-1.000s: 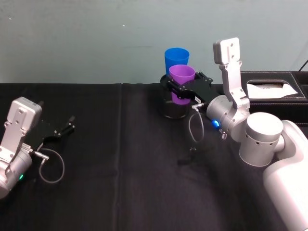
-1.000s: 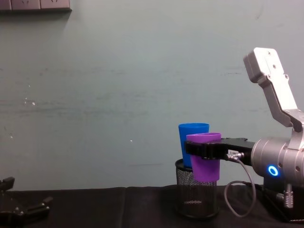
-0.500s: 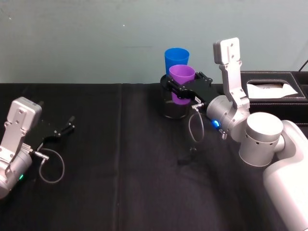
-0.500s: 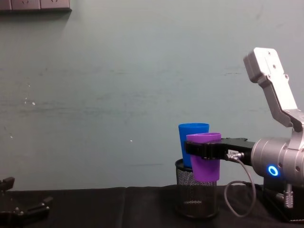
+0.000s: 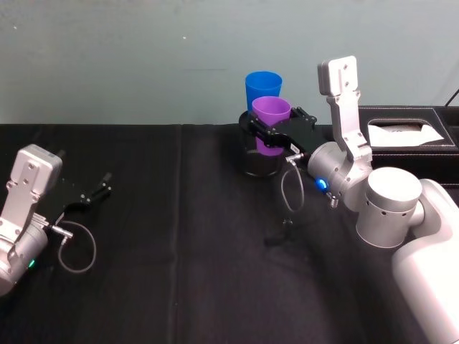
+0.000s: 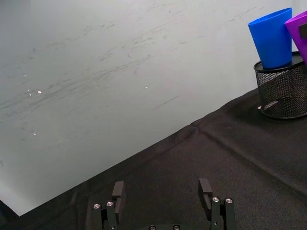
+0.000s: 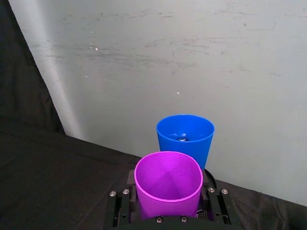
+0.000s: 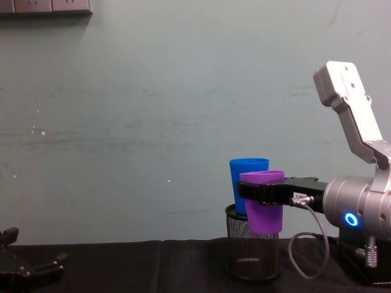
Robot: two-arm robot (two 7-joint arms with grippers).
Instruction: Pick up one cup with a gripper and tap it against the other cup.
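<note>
Black cloth (image 5: 201,279) meets a pale teal wall (image 5: 107,57). Right gripper (image 5: 265,136) pinches the purple cup (image 5: 271,110); left gripper (image 5: 99,185) lies spread.

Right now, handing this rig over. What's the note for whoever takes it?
Right gripper: jaws shut on the purple cup, held upright, clear of the table.
Left gripper: jaws open, parked low at the table's left side.
Blue cup: stands on the black mesh holder, just behind the purple cup.
Done: pick-up and approach.
Left: the tap. Whether the cups touch can't be told.
</note>
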